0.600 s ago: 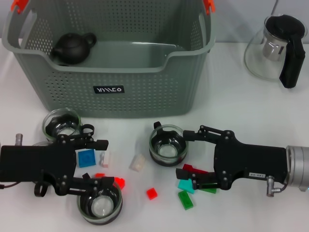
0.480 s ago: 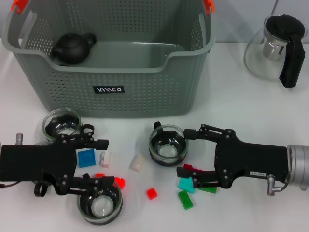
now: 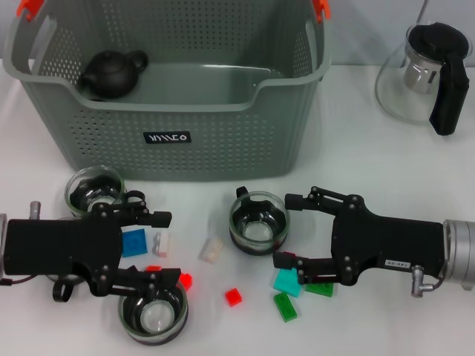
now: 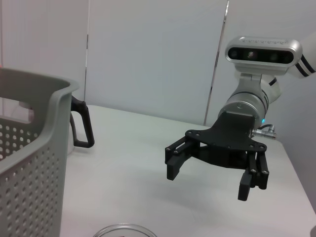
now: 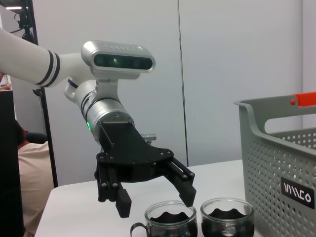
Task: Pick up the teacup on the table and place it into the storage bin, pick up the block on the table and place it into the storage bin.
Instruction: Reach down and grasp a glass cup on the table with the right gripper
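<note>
Grey storage bin (image 3: 223, 141) holds only a dark teapot (image 3: 111, 73), seemingly; glass teacups (image 3: 257, 222) and blocks (image 3: 133, 242) lie on the table. The left gripper (image 3: 159, 248) and right gripper (image 3: 286, 231) hover spread and empty.

Across the white table (image 5: 74, 202), the left gripper (image 5: 155, 197) hung with its black jaws spread wide, just above a glass teacup (image 5: 170, 224). A second glass teacup (image 5: 227, 219) sat right beside that one, between it and the grey storage bin (image 5: 281, 163), whose handle had an orange tip.
</note>
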`<state>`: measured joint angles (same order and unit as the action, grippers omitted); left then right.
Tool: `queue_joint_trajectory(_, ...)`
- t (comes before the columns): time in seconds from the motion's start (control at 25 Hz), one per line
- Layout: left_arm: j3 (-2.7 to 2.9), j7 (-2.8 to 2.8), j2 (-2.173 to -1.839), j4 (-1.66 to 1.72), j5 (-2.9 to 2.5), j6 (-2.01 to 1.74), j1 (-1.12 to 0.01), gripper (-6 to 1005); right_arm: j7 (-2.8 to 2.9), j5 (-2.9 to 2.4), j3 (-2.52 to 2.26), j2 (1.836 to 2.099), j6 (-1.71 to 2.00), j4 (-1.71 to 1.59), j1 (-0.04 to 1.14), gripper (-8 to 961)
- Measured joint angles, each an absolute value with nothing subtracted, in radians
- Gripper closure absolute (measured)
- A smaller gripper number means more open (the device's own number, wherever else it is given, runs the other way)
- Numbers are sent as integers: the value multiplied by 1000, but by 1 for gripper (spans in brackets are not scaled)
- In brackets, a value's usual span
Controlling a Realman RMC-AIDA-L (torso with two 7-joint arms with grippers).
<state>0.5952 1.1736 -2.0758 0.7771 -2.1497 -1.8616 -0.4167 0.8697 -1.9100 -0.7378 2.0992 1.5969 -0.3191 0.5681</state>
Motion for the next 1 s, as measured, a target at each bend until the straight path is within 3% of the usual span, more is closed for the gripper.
queue_joint_trajectory(0.28,588,1174,-2073,777,-2150,-1856,-417,140,949,-1929,-754,2096,1615,-356,571,33)
queue_joint_trajectory(0.6,559,1202,-2063,785,-2152,-1815,-414,140,1454,-2069,-829,2099,1726,-788,557,35)
queue_joint_trajectory(1.0,452,1226,-2053,785,-2201,-1822,-398,141,1819,-2317,-1075,2099,1732,-1051,732,38)
